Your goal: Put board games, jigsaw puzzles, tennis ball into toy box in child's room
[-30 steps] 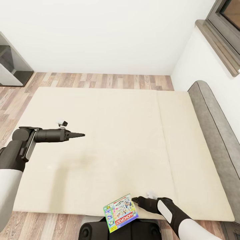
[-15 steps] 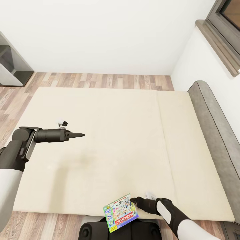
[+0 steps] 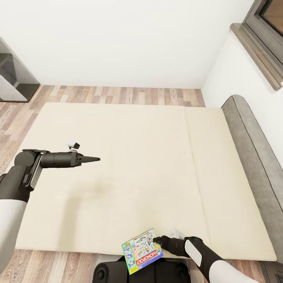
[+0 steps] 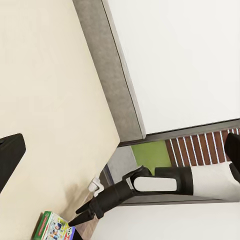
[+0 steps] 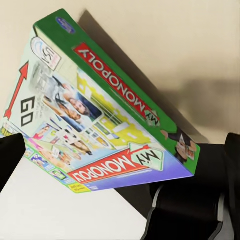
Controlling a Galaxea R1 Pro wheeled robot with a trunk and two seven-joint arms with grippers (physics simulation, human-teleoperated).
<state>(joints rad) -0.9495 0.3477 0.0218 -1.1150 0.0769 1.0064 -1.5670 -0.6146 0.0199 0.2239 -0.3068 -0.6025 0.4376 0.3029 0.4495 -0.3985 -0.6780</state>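
One board game [image 3: 142, 250], a flat green box with a red band and busy print, lies on the bed [image 3: 137, 165] with a corner over the near edge. It also shows in the right wrist view [image 5: 100, 115] and the left wrist view [image 4: 52, 227]. My right gripper [image 3: 156, 239] is low over the mattress with its tip at the box's right corner. In the right wrist view its fingers [image 5: 10, 160] stand wide apart and open, either side of the box, not clasping it. My left gripper [image 3: 96, 159] hovers open over the mattress's left half, holding nothing.
A grey headboard [image 3: 251, 149] runs along the bed's right side under a grey-framed window [image 3: 267, 23]. Wood-plank floor [image 3: 118, 94] borders the far side, with grey furniture [image 3: 13, 74] at the far left. My dark base [image 3: 118, 273] sits against the bed's near edge.
My right gripper has crept slightly left and nearer, closing on the box's right corner. The box, the left arm and the view have not moved.
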